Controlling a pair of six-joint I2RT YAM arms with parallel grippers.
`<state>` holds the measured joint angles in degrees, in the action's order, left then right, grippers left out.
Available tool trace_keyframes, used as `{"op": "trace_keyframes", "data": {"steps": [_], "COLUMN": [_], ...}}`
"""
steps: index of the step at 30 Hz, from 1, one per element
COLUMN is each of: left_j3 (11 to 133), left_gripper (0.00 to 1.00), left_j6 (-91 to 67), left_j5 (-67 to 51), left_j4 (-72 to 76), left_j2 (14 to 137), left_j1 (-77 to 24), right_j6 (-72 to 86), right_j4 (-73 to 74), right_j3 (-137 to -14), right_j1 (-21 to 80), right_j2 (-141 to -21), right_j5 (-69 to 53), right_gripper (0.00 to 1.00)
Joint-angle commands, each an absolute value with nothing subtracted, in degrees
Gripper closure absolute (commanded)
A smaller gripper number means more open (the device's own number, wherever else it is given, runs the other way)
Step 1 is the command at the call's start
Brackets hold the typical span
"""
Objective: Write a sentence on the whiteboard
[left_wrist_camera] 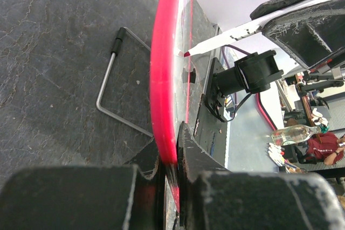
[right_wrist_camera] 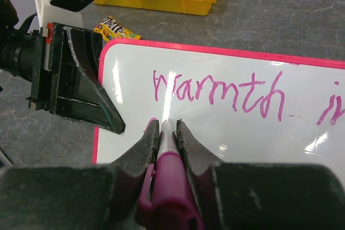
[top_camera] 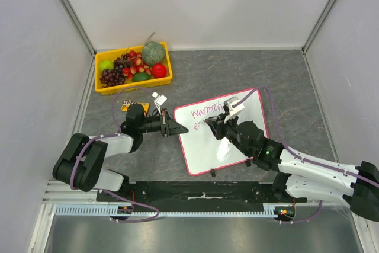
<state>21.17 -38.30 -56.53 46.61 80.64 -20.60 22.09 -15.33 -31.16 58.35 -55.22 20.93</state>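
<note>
The whiteboard stands propped up at a slant on the table. The left end effector pinches its left rim, seemingly to steady it. The right end effector clamps a magenta marker, tip beneath "warmth" in the sentence.

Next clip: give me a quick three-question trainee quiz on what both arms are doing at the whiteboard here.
1. True or false: the left gripper is clamped on the pink rim of the whiteboard.
2. What does the right gripper hold? A) a magenta marker B) an eraser C) a grape
3. Which word of the sentence reads complete on the first line?
Key: 1 true; 2 A; 3 warmth.
</note>
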Motion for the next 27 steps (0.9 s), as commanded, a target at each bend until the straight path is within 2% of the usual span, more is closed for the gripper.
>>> {"op": "trace_keyframes", "data": {"steps": [1,27], "left_j3": [20.3,20.3], "left_gripper": [0.98,0.98], "left_j6": [-25.8,-25.8], "left_j5": [-55.6,-55.5], "left_j4": [44.3,44.4], "left_j2": [82.4,82.4], "left_j1": [-21.3,-21.3], "right_j6": [22.0,23.7], "right_j4": [-14.7,-10.9], "right_j3": [-31.2,-27.0], "right_j1": [58.3,58.3], "right_j2": [-54.5,-51.3], "right_j5": [23.4,20.8], "right_gripper": [1.0,1.0]}}
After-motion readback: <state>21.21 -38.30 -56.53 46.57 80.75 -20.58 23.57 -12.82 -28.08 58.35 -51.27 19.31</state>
